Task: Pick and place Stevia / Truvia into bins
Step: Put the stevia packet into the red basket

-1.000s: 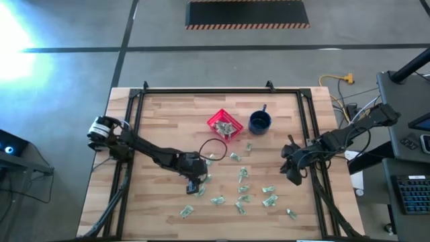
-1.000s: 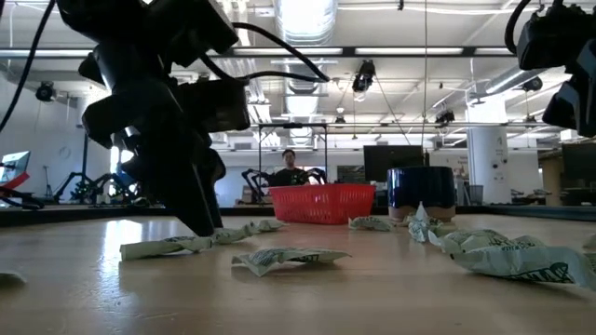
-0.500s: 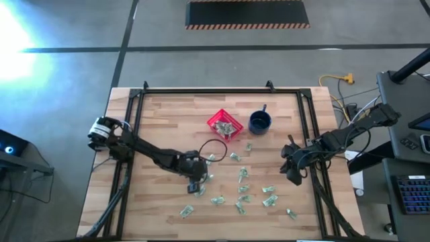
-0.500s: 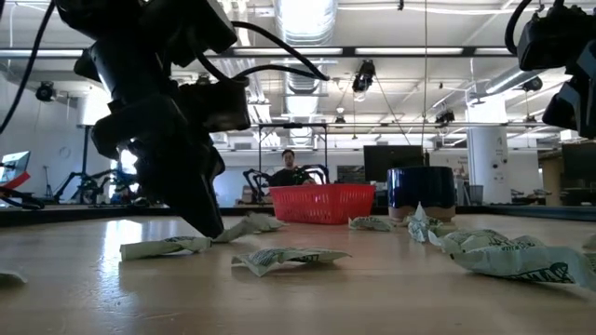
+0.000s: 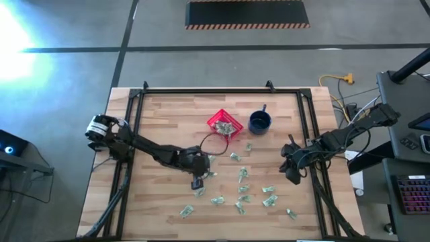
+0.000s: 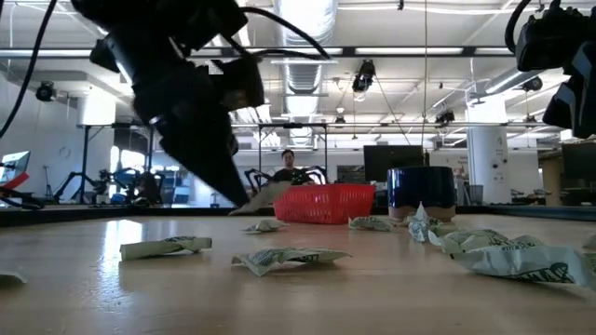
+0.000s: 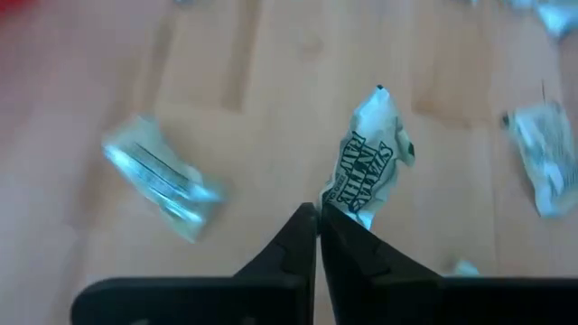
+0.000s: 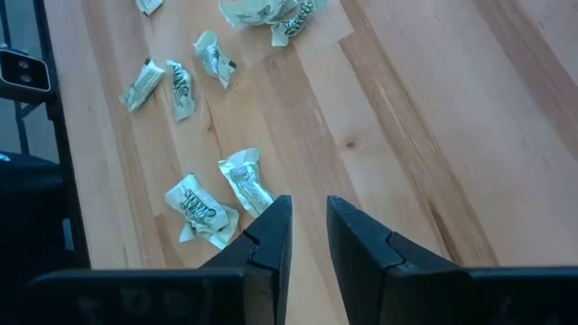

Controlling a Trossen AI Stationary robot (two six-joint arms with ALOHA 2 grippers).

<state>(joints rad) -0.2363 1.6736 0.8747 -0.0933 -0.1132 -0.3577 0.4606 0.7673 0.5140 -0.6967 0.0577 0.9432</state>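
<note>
My left gripper (image 7: pixel 318 217) is shut on one pale green and white sachet (image 7: pixel 370 167) and holds it above the table; both also show in the low view (image 6: pixel 265 196). In the high view my left gripper (image 5: pixel 203 168) is near the table's middle, on the near side of the red basket (image 5: pixel 224 125). Several more sachets (image 5: pixel 243 191) lie flat on the wood. Some sachets lie in the basket. My right gripper (image 8: pixel 307 226) is nearly shut and empty above the table's right side (image 5: pixel 292 171). My left gripper pinches one end of the sachet (image 7: pixel 336 200) between its two fingertips. The fingers slant down from the table's left side. The rest of the sachet sticks out past the fingertips, crumpled and lifted clear of the table.
A dark blue mug (image 5: pixel 259 122) stands right of the basket. A black cable loop (image 5: pixel 213 142) hangs from the left arm near the basket. A black frame (image 5: pixel 134 101) runs along the table's edges. Bare wood lies at the near left.
My left gripper has risen from the table and gone toward the red basket, and it has shut. The sachet it holds has come up with it and now hangs clear of the wood. Another sachet stays on the table below.
</note>
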